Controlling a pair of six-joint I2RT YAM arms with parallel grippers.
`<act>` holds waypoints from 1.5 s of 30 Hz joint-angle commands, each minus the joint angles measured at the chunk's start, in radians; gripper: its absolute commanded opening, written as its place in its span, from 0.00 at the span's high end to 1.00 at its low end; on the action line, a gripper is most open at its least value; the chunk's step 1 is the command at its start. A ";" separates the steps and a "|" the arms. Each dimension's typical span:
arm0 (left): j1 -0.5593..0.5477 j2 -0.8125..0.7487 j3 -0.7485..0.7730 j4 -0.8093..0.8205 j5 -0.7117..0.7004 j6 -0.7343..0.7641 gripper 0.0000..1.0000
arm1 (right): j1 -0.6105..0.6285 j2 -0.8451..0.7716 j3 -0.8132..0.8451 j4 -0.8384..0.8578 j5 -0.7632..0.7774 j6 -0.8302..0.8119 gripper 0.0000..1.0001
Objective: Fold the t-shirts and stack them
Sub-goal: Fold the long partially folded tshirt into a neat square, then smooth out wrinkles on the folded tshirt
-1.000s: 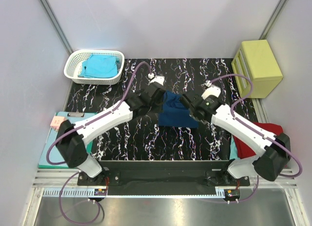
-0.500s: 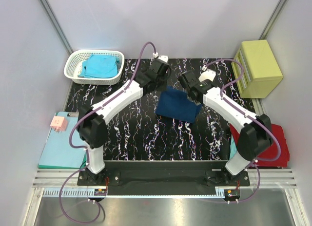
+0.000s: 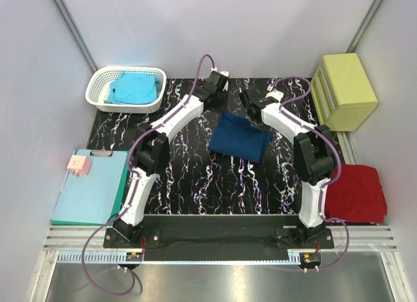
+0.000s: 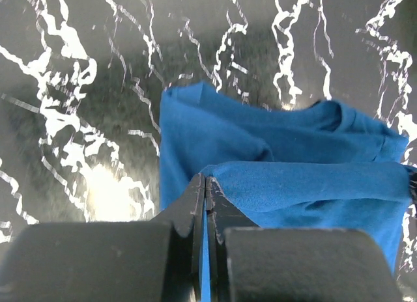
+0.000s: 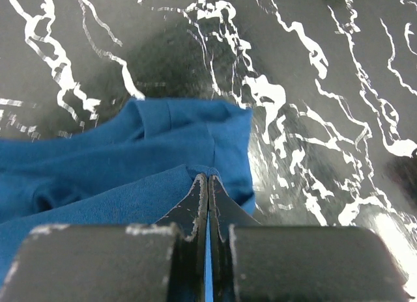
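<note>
The navy t-shirt [image 3: 240, 138] lies in a folded bundle at the middle of the black marbled table [image 3: 189, 178], its far edge lifted a little. The left gripper [image 4: 205, 191] pinches the far-left corner, fingers pressed together with only a sliver of blue cloth between them. The right gripper [image 5: 208, 185] does the same at the far-right corner, clamped tight on the fabric. Further out, a turquoise t-shirt [image 3: 133, 87] sits in the white basket [image 3: 98, 87] at far left, a red t-shirt [image 3: 355, 194] lies at near right, and a teal clipboard [image 3: 91, 191] rests at near left.
</note>
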 commanded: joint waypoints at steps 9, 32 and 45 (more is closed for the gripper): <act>0.058 0.110 0.154 0.036 0.149 -0.002 0.94 | -0.075 0.088 0.057 0.045 -0.017 -0.052 1.00; 0.003 -0.206 -0.337 0.257 0.146 -0.043 0.34 | 0.003 -0.132 -0.148 0.233 -0.278 -0.166 0.60; -0.052 -0.111 -0.427 0.225 0.206 -0.059 0.43 | 0.029 -0.040 -0.245 0.199 -0.471 -0.127 0.64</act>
